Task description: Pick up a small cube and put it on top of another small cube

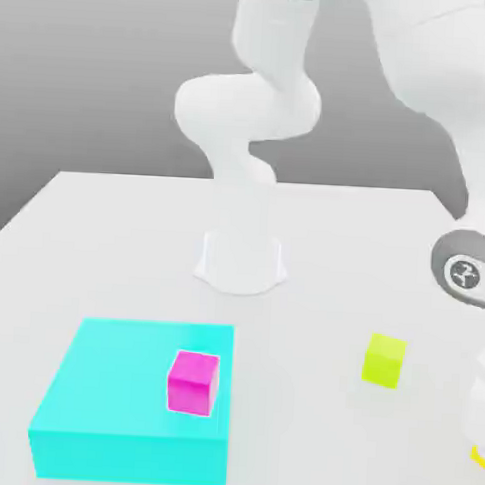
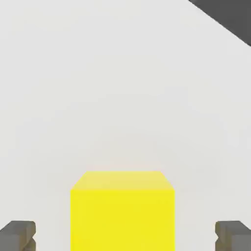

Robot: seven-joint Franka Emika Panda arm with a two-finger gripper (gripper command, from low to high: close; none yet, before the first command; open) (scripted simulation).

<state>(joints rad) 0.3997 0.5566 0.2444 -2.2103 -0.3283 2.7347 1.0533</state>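
Stage: pre-grasp | claw (image 2: 122, 235) open astride golden-yellow cube (image 2: 122, 213), unlifted | magenta cube (image 1: 192, 382) bare atop cyan block (image 1: 128, 406) | lift, stacking outstanding

A flat cyan block (image 1: 118, 410) lies on the white worktop (image 1: 106, 239) toward the exterior view's left. A lime cube (image 1: 384, 360) sits well apart, toward the right.

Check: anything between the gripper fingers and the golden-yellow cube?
Nothing visible. In the hand view the golden-yellow cube sits centred between the two open fingertips, with bare table either side.
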